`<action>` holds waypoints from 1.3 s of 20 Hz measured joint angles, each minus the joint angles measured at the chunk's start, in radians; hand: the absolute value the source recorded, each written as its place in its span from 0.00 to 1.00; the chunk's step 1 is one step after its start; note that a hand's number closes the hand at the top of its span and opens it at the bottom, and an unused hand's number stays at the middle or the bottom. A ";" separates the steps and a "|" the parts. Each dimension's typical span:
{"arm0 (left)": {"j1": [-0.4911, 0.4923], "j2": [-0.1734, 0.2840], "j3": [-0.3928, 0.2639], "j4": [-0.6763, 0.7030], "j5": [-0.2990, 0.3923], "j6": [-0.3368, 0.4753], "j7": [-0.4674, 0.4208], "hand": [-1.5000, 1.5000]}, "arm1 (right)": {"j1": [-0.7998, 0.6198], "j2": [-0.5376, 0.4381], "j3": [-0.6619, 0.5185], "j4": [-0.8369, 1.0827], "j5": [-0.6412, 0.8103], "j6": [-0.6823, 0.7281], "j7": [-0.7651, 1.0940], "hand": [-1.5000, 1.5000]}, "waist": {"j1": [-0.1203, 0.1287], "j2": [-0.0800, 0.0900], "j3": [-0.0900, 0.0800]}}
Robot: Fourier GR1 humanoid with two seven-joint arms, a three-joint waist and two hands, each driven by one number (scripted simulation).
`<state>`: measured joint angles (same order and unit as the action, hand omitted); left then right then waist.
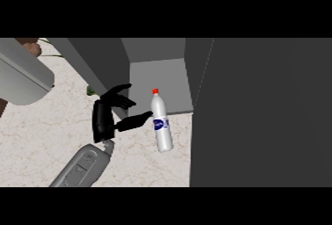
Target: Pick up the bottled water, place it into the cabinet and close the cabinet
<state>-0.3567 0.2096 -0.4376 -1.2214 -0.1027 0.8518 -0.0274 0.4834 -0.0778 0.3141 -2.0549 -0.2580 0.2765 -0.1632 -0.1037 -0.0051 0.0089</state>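
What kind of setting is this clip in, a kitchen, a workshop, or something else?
Most likely a kitchen. A pale speckled stone-look counter carries a grey cabinet with its door swung open, and a bottled water with a red cap stands at its opening beside the robot's black hand.

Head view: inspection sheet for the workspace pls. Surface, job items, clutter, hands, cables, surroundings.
Surface: pale speckled stone counter, bare where it shows.
Job's things: bottled water, white with a red cap and blue label, in front of the open cabinet; whether it rests on the counter or is lifted cannot be told. Cabinet door is swung open at the right.
Clutter: nothing seen.
Hands: left hand is beside the bottle, fingers spread, thumb tip at the bottle's left side, above the label; not wrapped round it. Right hand not in view.
Cables: nothing seen.
Surroundings: grey rounded object at upper left; green leaves behind the hand.
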 measured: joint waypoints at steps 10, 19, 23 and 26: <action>-0.001 -0.020 0.027 -0.009 0.145 -0.131 -0.107 0.00 | 0.008 -0.003 -0.009 -0.022 0.007 -0.006 -0.010 0.00 | 0.022 0.010 -0.007; -0.004 -0.047 0.089 0.028 0.309 -0.353 -0.285 0.00 | 0.037 0.003 -0.002 -0.037 0.025 -0.024 -0.023 0.00 | 0.056 0.010 -0.010; -0.012 -0.065 0.124 0.050 0.374 -0.445 -0.349 0.00 | 0.060 0.003 0.000 -0.058 0.028 -0.037 -0.017 0.00 | 0.072 0.007 -0.011; -0.011 -0.070 0.134 0.049 0.403 -0.502 -0.361 0.00 | 0.073 0.011 0.012 -0.068 0.044 -0.054 -0.018 0.00 | 0.084 0.006 -0.011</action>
<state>-0.3673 0.1398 -0.3036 -1.1725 0.3000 0.3497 -0.3886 0.5564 -0.0664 0.3259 -2.1228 -0.2144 0.2223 -0.1817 -0.0196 0.0012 -0.0024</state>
